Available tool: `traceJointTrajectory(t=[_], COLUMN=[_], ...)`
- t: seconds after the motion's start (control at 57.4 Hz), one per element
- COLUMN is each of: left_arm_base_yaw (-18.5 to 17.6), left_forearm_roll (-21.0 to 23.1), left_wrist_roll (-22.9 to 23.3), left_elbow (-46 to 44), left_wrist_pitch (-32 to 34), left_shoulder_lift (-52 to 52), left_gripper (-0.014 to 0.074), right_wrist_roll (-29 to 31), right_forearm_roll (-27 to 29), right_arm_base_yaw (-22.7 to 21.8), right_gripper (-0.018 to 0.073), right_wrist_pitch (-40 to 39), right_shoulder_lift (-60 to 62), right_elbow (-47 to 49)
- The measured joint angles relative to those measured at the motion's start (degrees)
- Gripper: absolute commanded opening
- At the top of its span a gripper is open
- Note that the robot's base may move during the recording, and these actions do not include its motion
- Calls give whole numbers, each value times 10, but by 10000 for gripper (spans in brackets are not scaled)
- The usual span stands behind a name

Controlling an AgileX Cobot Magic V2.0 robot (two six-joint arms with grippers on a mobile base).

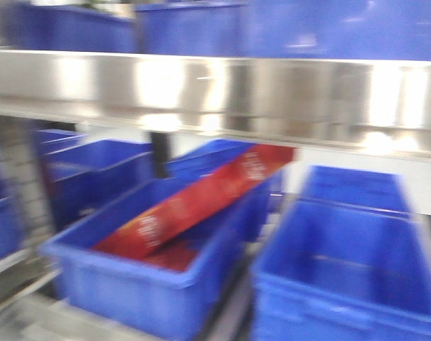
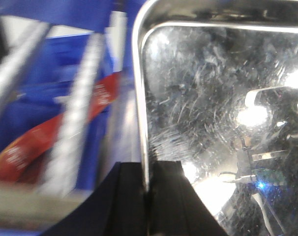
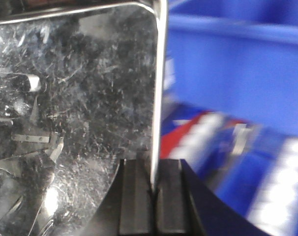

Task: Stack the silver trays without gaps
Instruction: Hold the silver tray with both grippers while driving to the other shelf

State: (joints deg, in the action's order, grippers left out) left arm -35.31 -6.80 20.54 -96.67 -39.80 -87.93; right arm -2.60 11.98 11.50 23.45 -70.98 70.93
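In the left wrist view a scratched, shiny silver tray [image 2: 213, 98] fills the right side. My left gripper [image 2: 148, 194] is shut on its left rim, one black finger on each side of the thin edge. In the right wrist view the same kind of silver tray [image 3: 80, 88] fills the left side, and my right gripper [image 3: 154, 189] is shut on its right rim. I cannot tell from these views whether other trays lie under it. Neither gripper shows in the front view, and no tray is clearly told apart there.
A long brushed-steel beam [image 1: 215, 92] crosses the front view, with blue bins [image 1: 187, 25] above it. Below stand more blue bins [image 1: 350, 270]; one [image 1: 151, 284] holds a long red package [image 1: 194, 206] lying aslant. All views are blurred.
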Motion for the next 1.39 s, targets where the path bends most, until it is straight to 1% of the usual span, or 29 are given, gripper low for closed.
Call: traceJointTrajectory(t=[1.394], left_arm_base_yaw=[0], left_forearm_roll=[0], left_wrist_roll=[0], left_elbow=[0], left_wrist_pitch=[0], left_shoulder_lift=[0], left_gripper=[-20], right_wrist_roll=[0], right_forearm_roll=[0], right_arm_base_yaw=[0], right_gripper=[-79], right_wrist_pitch=[-1], right_shoulder_lift=[0], right_elbow=[0])
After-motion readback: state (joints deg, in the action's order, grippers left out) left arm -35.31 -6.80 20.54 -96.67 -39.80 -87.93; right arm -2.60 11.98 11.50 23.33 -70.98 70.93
